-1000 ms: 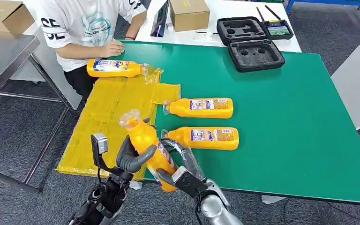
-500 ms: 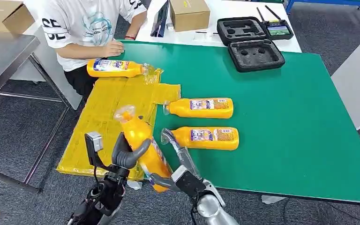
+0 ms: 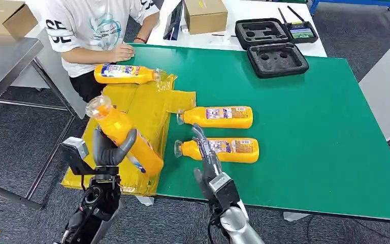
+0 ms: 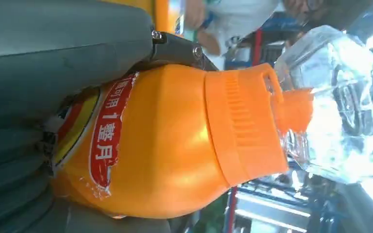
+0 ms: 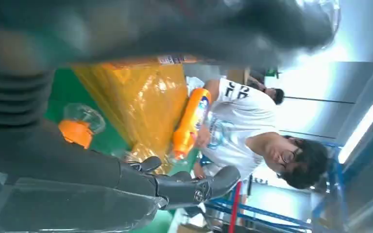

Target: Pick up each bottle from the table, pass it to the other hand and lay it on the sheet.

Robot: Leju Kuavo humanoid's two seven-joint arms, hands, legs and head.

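My left hand (image 3: 109, 150) grips an orange bottle (image 3: 126, 136) around its body, tilted with the clear cap (image 3: 97, 107) up and away from me, above the near part of the yellow sheet (image 3: 132, 104). The left wrist view shows the same bottle (image 4: 175, 141) close up in that hand (image 4: 29, 97). My right hand (image 3: 206, 155) is open with fingers stretched out, high above the table. Two bottles lie one behind the other on the green table (image 3: 310, 132). Another bottle (image 3: 124, 73) lies at the sheet's far end.
A person in a white shirt (image 3: 94, 28) sits at the far left corner, one hand resting by the far bottle. Black foam cases (image 3: 274, 48) and a cardboard box (image 3: 205, 15) stand at the back. The table's near edge (image 3: 284, 207) runs just ahead of my arms.
My right hand has let go of the bottle and straightened its fingers high above the table. My left hand has carried the bottle leftward over the sheet, tilting it further.
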